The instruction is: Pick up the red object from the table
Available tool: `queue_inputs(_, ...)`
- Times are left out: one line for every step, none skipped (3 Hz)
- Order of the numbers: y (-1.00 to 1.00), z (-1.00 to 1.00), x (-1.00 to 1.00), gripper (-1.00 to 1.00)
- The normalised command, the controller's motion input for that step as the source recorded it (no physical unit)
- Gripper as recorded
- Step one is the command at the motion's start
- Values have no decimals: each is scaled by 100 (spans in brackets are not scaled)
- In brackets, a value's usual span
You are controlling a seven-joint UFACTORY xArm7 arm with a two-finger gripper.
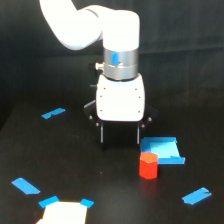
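The red object (148,165) is a small red-orange stubby block standing upright on the black table (100,175), toward the exterior view's right. My gripper (120,141) hangs from the white arm behind and to the left of the block. Its two dark fingers point down and stand apart, open and empty. The fingertips are near the table surface, clear of the block. The finger on the view's right is a short way from the block's upper left.
A flat blue square (162,150) lies right behind the red block, touching or nearly so. Blue tape pieces lie at the left (53,113), lower left (25,186) and lower right (196,196). A white patch with blue corners (64,212) sits at the bottom edge.
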Motion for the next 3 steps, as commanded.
queue_inputs(-100,-98,41,48)
queue_inputs(-100,-45,47,84)
queue_inputs(-100,-16,50,100)
